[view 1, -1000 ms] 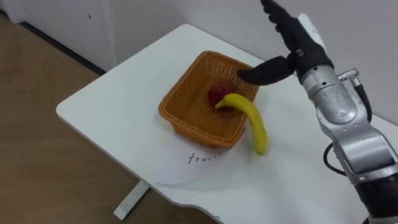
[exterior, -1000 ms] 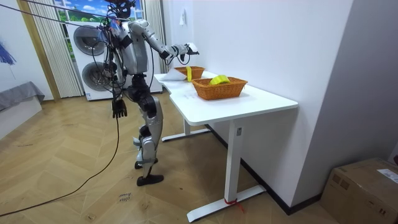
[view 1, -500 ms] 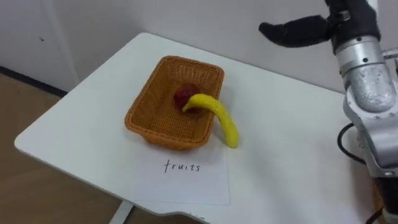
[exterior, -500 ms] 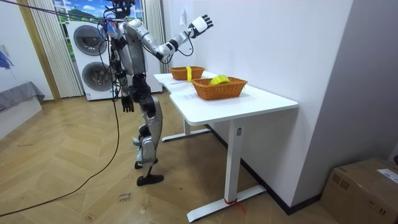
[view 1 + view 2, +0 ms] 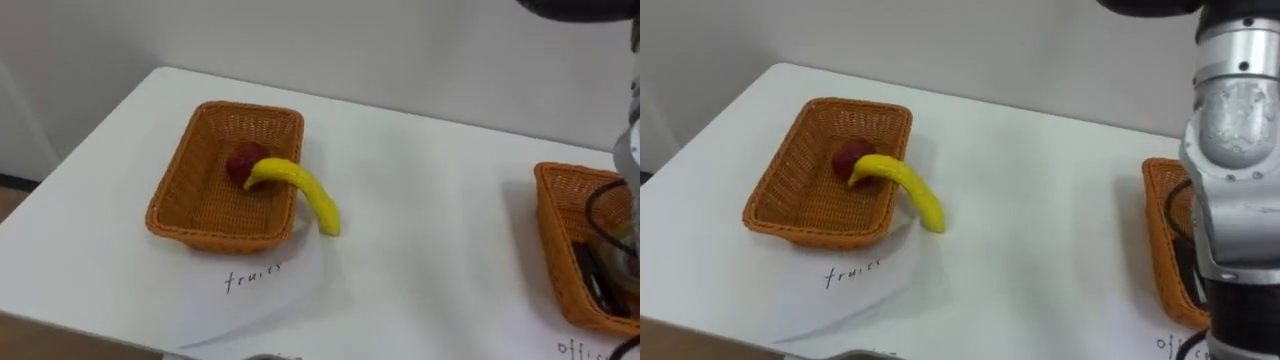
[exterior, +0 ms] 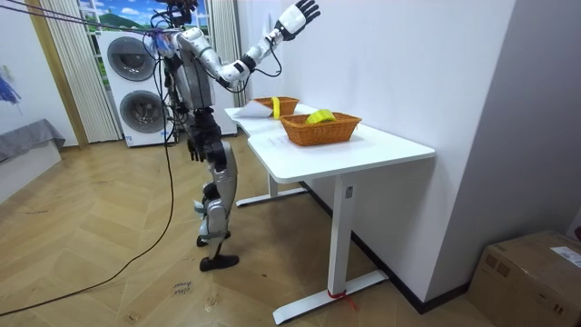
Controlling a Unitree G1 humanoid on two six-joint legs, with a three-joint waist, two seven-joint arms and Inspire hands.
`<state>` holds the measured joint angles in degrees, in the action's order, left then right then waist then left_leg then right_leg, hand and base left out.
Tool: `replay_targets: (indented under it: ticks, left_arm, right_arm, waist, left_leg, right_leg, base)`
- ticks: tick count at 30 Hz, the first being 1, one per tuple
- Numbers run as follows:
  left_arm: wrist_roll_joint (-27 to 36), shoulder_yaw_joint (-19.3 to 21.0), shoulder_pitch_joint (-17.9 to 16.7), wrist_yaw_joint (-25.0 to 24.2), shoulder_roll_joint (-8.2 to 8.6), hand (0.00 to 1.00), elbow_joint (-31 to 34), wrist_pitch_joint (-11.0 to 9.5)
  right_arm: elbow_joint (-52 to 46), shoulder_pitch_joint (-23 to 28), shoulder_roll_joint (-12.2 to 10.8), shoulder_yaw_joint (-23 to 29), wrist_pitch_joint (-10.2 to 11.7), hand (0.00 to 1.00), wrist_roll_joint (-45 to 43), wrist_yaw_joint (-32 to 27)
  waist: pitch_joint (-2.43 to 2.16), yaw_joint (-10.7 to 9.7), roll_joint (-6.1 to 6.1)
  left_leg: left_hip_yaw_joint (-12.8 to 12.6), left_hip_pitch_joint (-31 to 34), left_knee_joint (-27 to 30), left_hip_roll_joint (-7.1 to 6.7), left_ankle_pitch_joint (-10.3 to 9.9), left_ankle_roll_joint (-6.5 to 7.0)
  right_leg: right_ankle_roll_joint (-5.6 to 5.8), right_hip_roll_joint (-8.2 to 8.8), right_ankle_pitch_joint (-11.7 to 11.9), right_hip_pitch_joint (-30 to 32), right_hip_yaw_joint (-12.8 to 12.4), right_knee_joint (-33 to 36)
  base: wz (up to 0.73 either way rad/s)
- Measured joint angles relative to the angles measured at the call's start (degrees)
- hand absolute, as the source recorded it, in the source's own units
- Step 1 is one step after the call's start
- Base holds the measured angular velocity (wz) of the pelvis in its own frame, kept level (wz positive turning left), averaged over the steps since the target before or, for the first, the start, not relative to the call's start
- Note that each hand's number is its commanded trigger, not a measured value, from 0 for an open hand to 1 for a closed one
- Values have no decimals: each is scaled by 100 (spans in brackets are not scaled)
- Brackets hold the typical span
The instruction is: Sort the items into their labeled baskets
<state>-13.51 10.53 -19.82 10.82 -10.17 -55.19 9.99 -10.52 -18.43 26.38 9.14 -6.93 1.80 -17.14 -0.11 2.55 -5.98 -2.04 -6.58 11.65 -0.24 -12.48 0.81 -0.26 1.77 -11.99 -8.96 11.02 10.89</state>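
The robot stands at the long side of the white bench [image 5: 440,220]. Its right hand [image 6: 295,16] is held up high by the wall. The fingers are spread wide apart and hold nothing. Its left hand [image 6: 193,145] hangs low by its hip, away from the bench. You cannot tell if that hand's fingers are apart or together.

Far below the right hand, and off to its left, sits the fruit basket [image 5: 178,205]. A red fruit [image 5: 241,160] lies inside it. The banana [image 5: 300,190] lies across the basket's rim. One end is in the basket, touching the red fruit. The other end pokes out and points down at the bench. A paper [image 5: 275,300] with writing lies just in front of this basket.

A second basket [image 5: 558,215] sits under the right arm, well apart from the first. Dark things [image 5: 597,285] lie in it. Both hands are far from the fruit.
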Motion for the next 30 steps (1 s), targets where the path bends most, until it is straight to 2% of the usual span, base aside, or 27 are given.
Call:
replay_targets:
  ticks: [2,3,4,7,10,13,17,20,22,29,30]
  left_arm:
    - [-1,1,-16,0,2,0,-32,-26]
    - [3,1,-15,0,5,0,-43,-39]
    - [18,-13,-21,11,3,0,-43,-52]
    - [34,-63,-28,97,4,0,-39,-140]
    - [35,-60,-37,189,-2,0,-43,-264]
    - [44,-51,-70,221,-1,0,-42,-295]
    - [42,72,-106,244,2,0,-41,-311]
    - [47,44,-206,260,2,0,-40,-358]
    - [48,44,-220,276,5,0,-34,-395]
    - [44,67,-244,396,26,0,52,-431]
    - [49,66,-250,402,28,0,51,-431]
  right_arm:
    - [-1,231,2,188,-1,0,27,-83]
    - [-1,327,2,278,-1,0,81,-186]
    - [-1,370,3,340,-1,0,186,-288]
    - [-2,402,5,475,16,0,394,-485]
    - [-3,564,6,840,129,0,734,-745]
    - [-9,828,8,1205,238,0,910,-1055]
    - [-84,1297,13,1567,270,0,945,-1457]
    - [-126,1639,20,1727,397,0,968,-1780]
    - [-107,1936,20,1839,490,0,1148,-2014]
    - [-33,2617,15,2203,512,0,1448,-2396]
    - [82,2667,5,2249,592,0,1549,-2478]
  waist:
    - [1,-94,-31]
    - [-10,-126,-64]
    - [7,-212,-41]
    - [-3,-406,-25]
    - [1,-515,-5]
    - [-3,-597,14]
    - [-32,-617,14]
    - [-41,-703,59]
    - [-28,-732,70]
    - [-11,-756,111]
    - [-9,-755,112]
  left_leg:
    - [-55,-3,-6,14,-7,-4]
    - [-124,-11,-11,31,-13,-11]
    - [-188,-4,-11,49,-22,-17]
    - [-301,-16,-26,82,-26,-23]
    - [-391,-38,-23,109,-36,-30]
    - [-433,-80,-37,135,-55,-45]
    - [-521,-99,-131,165,-56,-66]
    - [-573,-100,-105,173,-54,-71]
    - [-582,-108,-105,171,-54,-70]
    - [-590,-98,-95,162,-58,-70]
    - [-612,-92,-98,165,-58,-70]
  right_leg:
    - [0,-11,0,1,-40,2]
    - [-8,-30,6,14,-143,9]
    - [-13,-42,14,40,-154,8]
    - [-25,-72,33,97,-261,19]
    - [-31,-88,37,101,-308,20]
    - [-35,-107,39,99,-316,25]
    - [-44,-150,43,173,-435,30]
    - [-64,-162,55,164,-490,30]
    - [-64,-163,55,168,-514,33]
    - [-65,-165,51,244,-597,-31]
    - [-65,-171,51,258,-598,-35]
  base:
    - [-19]
    - [-29]
    - [-27]
    - [-21]
    - [-13]
    - [-8]
    - [-16]
    - [-11]
    - [-5]
    - [-1]
    - [-9]
